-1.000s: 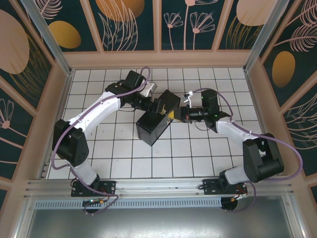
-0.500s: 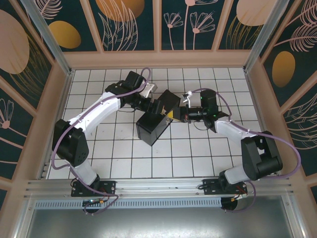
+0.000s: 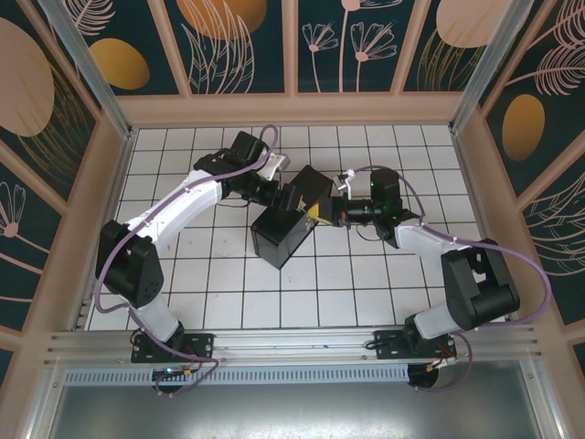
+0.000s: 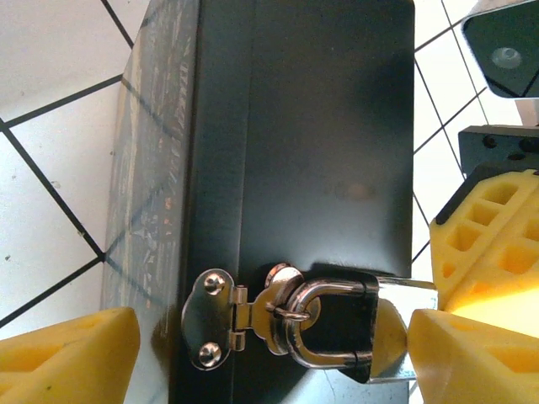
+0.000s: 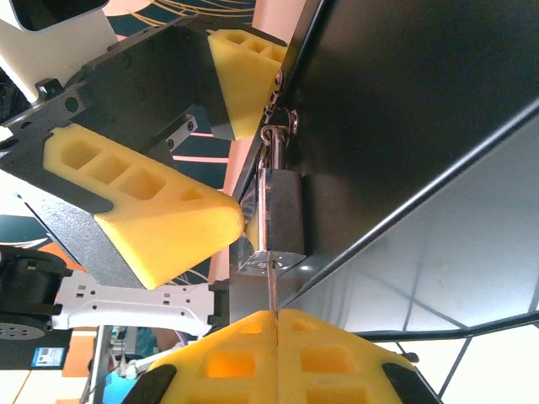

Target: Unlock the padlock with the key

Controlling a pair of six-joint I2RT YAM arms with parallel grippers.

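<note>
The padlock [image 5: 280, 215] is hanging shut on the hasp of the black box [image 3: 283, 233], mid-worktop [image 3: 366, 293]. The key [image 5: 272, 290] is entering its keyway, since the right end effector [image 5: 276, 320], pinching the blade, has been edging closer. The left end effector [image 4: 271, 341], spread, is bracing the lock, so turning is probably coming next.

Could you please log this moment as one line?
right gripper: shut on key, tip at padlock | left gripper: open, finger against padlock | shackle: closed in hasp
</note>
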